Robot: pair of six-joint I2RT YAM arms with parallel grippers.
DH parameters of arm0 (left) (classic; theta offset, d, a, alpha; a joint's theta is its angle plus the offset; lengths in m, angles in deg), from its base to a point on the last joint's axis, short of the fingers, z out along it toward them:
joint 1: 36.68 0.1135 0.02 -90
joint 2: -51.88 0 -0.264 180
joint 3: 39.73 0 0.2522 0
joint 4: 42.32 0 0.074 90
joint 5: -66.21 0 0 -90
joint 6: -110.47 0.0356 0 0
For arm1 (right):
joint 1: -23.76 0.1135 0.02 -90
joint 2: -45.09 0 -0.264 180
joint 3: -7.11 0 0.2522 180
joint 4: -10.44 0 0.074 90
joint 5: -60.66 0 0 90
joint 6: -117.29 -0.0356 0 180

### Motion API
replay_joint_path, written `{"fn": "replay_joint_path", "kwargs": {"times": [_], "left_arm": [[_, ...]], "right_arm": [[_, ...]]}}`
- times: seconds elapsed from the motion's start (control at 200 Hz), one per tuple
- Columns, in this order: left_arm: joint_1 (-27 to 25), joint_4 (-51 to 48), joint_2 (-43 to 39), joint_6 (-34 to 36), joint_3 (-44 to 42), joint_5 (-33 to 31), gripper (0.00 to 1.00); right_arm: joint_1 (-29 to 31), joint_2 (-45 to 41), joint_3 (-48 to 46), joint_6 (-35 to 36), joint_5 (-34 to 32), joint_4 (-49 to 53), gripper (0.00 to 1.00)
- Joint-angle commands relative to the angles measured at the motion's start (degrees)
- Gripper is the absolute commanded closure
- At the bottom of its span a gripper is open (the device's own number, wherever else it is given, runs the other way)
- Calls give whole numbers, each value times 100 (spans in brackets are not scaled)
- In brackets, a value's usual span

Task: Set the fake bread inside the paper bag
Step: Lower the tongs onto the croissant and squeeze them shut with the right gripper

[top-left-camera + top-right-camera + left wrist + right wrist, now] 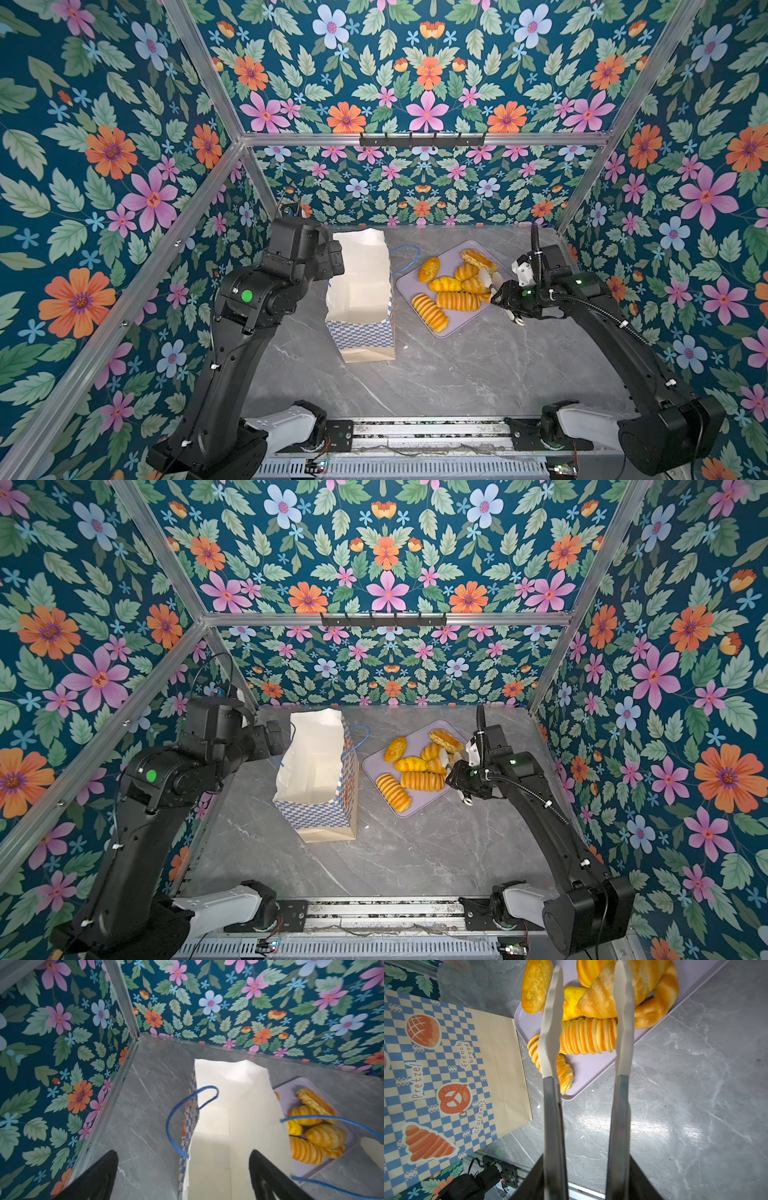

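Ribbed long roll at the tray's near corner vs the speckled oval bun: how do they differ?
The ribbed long roll has cross ridges striped yellow and orange; the speckled oval bun is smooth and browner. The roll is longer, the bun shorter. The roll lies at the lavender tray's near corner, the bun farther back. Both rest on the tray.
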Motion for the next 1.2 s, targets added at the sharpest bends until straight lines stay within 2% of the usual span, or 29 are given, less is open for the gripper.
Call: {"fn": "replay_joint_path", "kwargs": {"times": [0.0,0.13,0.375,0.695,0.875,1.12,1.195], "left_arm": [[275,128,55,327,-126,840,0],[332,251,48,337,-438,1109,0],[403,715,-146,390,-1335,1417,0],[438,1749,-521,320,-2540,1520,3],[438,2153,-742,267,-2882,1487,19],[438,2354,-857,221,-3221,1592,59],[438,2422,-929,187,-3294,1613,67]], "right_arm": [[0,20,-5,18,64,-185,51],[-162,8,-134,1,135,-253,51],[-1057,-28,-649,-305,1218,-760,50],[-1278,90,-968,-914,1599,-1224,49],[-1554,113,-1328,-1184,2038,-1539,48],[-1556,183,-1512,-1418,2206,-1814,45],[-1554,227,-1517,-1463,2205,-1858,44]]}}
